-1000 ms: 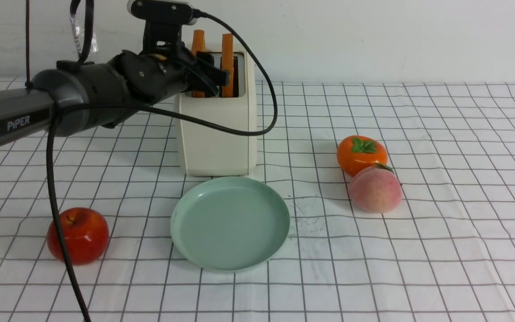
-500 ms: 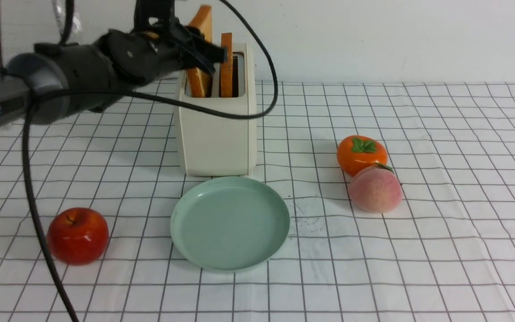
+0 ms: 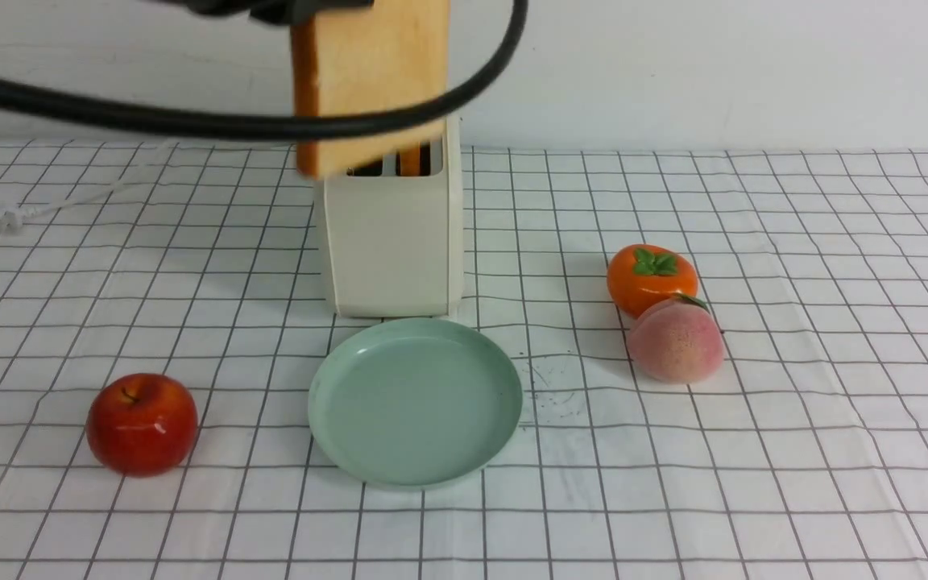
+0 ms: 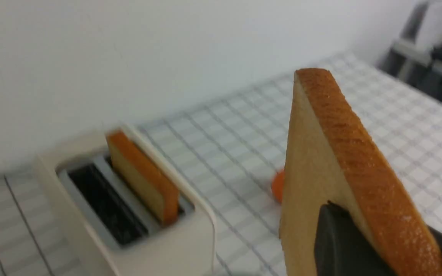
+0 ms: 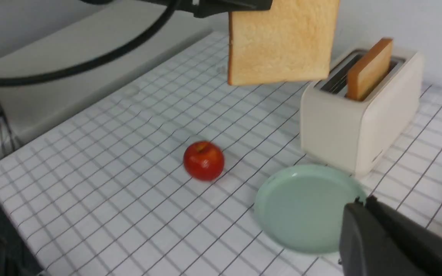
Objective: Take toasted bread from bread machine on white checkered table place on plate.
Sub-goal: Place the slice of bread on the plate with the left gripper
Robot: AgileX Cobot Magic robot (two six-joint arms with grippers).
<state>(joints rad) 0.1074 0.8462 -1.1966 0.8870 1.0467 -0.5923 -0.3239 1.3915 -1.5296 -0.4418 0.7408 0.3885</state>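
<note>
One slice of toasted bread (image 3: 371, 72) hangs above the bread machine (image 3: 390, 242), fully out of its slot. My left gripper (image 4: 378, 218) is shut on it, a dark finger (image 4: 336, 245) pressed against each face. A second slice (image 3: 409, 161) stands in the other slot (image 5: 368, 71). The mint-green plate (image 3: 414, 403) lies bare on the white checkered table (image 3: 754, 451), just in front of the toaster. My right gripper (image 5: 361, 201) hovers shut and holding nothing high over the table, well to the right of the plate.
A red apple (image 3: 142, 423) sits left of the plate. An orange persimmon (image 3: 651, 278) and a pink peach (image 3: 675, 338) touch each other to the right. The left arm's black cable (image 3: 190, 121) sags across the upper front view. The white cord (image 3: 53, 205) trails left.
My left gripper closed on the left slice and lifted it up out of the toaster and towards me; the arm rose almost out of the front view. The right gripper closed fully.
</note>
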